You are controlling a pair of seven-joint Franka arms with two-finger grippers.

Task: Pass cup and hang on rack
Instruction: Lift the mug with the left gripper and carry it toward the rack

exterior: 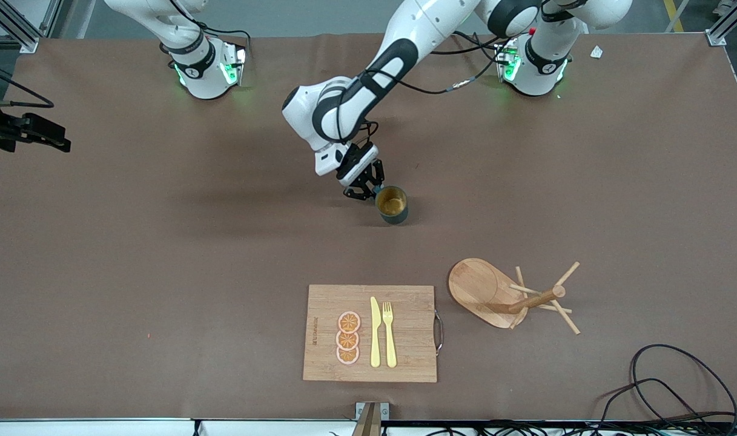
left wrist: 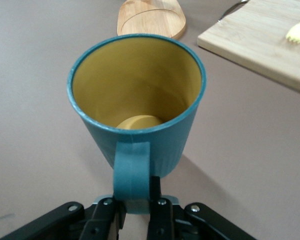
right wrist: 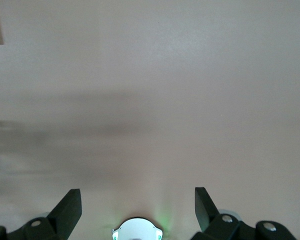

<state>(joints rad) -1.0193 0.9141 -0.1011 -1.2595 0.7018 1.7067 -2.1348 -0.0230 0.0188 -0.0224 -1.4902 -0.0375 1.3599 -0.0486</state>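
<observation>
The dark teal cup [exterior: 392, 204] with its yellowish inside is upright at the table's middle. My left gripper [exterior: 367, 192] is shut on its loop handle. The left wrist view shows the cup [left wrist: 140, 100] close up, with the handle pinched in my left gripper [left wrist: 136, 206]. I cannot tell whether the cup rests on the table or hangs just above it. The wooden rack [exterior: 507, 297] stands nearer to the front camera, toward the left arm's end, and its oval base [left wrist: 150, 17] shows in the left wrist view. My right gripper [exterior: 60, 144] is open and empty over bare table at the right arm's end [right wrist: 137, 197].
A rectangular wooden cutting board [exterior: 404, 357] with a metal handle lies near the front edge, beside the rack. It carries orange slices [exterior: 348, 338], a yellow knife [exterior: 375, 333] and a fork [exterior: 389, 333]. Black cables [exterior: 677, 387] lie at the front corner at the left arm's end.
</observation>
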